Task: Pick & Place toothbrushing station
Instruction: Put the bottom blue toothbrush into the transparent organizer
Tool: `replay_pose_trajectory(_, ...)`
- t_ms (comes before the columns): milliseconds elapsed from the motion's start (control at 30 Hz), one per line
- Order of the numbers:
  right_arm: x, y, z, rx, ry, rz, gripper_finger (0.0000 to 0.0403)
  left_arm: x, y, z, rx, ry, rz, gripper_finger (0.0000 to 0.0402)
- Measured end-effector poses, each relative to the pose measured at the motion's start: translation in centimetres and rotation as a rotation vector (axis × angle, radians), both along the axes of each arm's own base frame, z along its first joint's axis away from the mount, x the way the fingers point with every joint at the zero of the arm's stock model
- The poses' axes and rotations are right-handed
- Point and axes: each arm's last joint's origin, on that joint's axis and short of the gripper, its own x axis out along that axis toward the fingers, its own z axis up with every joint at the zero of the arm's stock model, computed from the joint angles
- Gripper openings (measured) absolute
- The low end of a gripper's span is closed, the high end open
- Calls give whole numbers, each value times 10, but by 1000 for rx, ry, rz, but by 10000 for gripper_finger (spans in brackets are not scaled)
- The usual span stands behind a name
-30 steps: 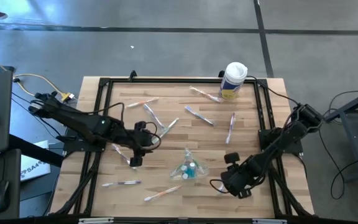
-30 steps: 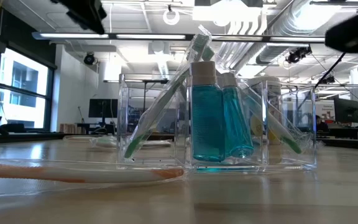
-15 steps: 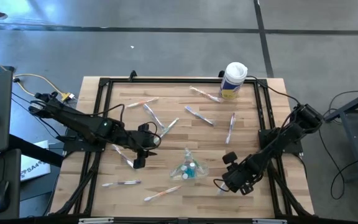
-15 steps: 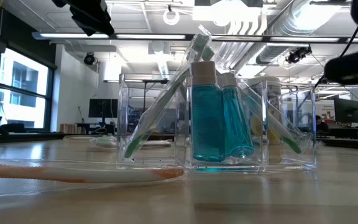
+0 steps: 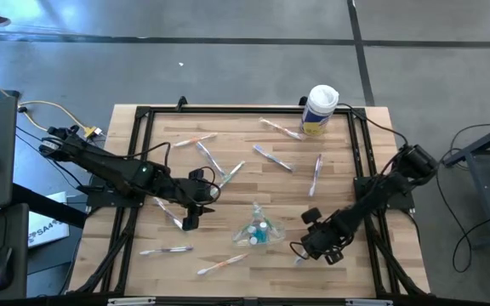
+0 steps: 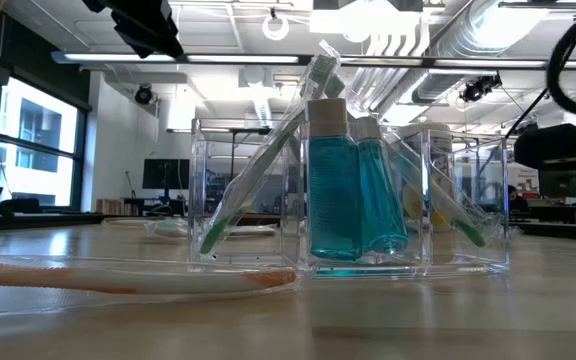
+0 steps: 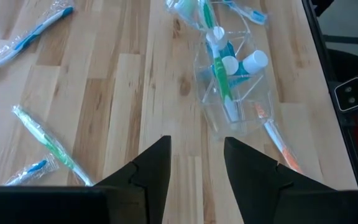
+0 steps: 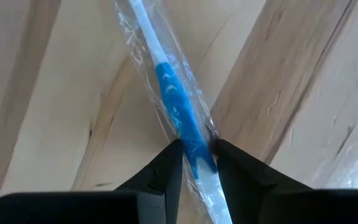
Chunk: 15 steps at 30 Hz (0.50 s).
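My right gripper (image 8: 194, 157) is open around a wrapped blue toothbrush (image 8: 178, 109) on the desk (image 5: 347, 170); my left gripper (image 7: 196, 152) hovers open near the toothbrushing station (image 7: 232, 93).

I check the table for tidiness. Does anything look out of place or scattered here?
Yes. Wrapped toothbrushes lie scattered at all angles over the wooden table, outside the clear organizer, which holds only a few brushes and small blue bottles. The right gripper is open around one blue wrapped toothbrush.
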Motion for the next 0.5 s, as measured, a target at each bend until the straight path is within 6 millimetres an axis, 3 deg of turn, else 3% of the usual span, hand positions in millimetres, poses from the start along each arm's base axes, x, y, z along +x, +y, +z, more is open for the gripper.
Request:
replay_pose_trajectory(167,3,2,-2,14,-15,-11,91,0,0,0,0,0,0,148)
replay_pose_trajectory(367,4,2,-3,20,-19,-55,33,0,0,0,0,0,0,148)
replay_pose_trajectory(500,3,2,-3,23,-13,-79,32,0,0,0,0,0,0,148)
